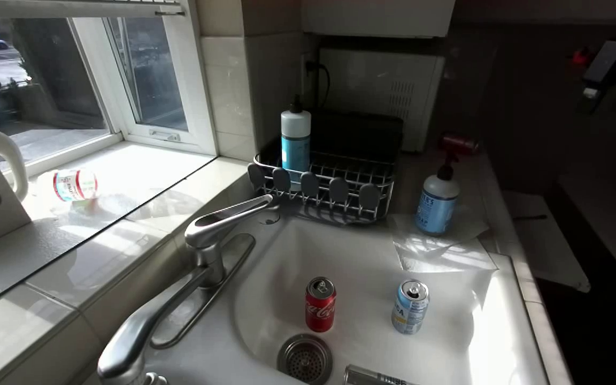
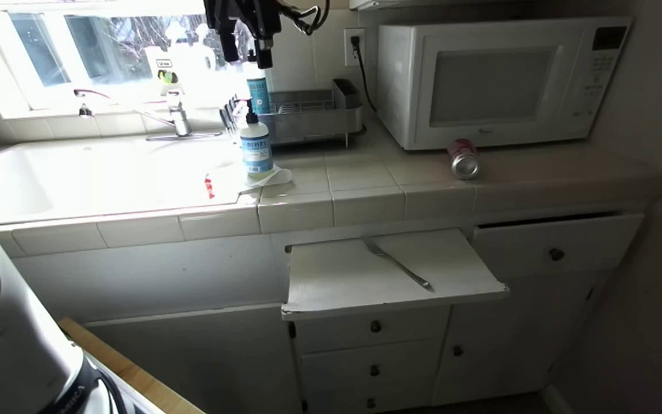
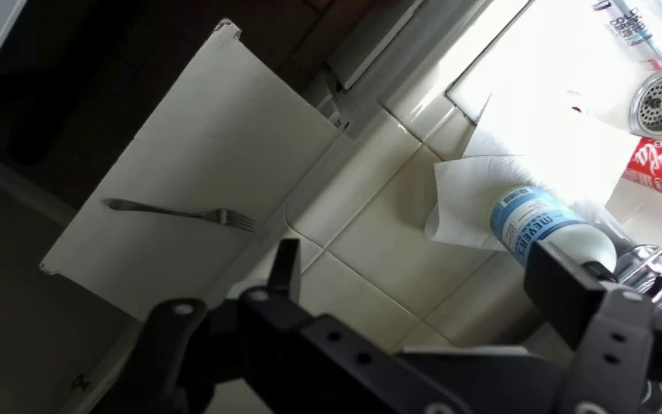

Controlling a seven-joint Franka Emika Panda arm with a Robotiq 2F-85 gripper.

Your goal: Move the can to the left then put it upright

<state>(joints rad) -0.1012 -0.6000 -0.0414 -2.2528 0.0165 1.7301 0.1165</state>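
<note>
Can (image 2: pixel 463 159) on its side on worktop (image 2: pixel 360 172) in an exterior view, just near side of microwave (image 2: pixel 500 86), pale end facing near edge. Claw (image 2: pixel 246 52) up high, well left of can, fingers spread.

In an exterior view: can dim, far right, beyond soap bottle (image 1: pixel 436 207) on paper towel (image 1: pixel 420 259). Red can (image 1: pixel 321 310) upright in sink (image 1: pixel 361 248), blue-and-silver can (image 1: pixel 409 310) right of it.

Wrist view: claw fingers wide apart; fork (image 3: pixel 181 213) on pull-out board (image 3: pixel 204 144).
</note>
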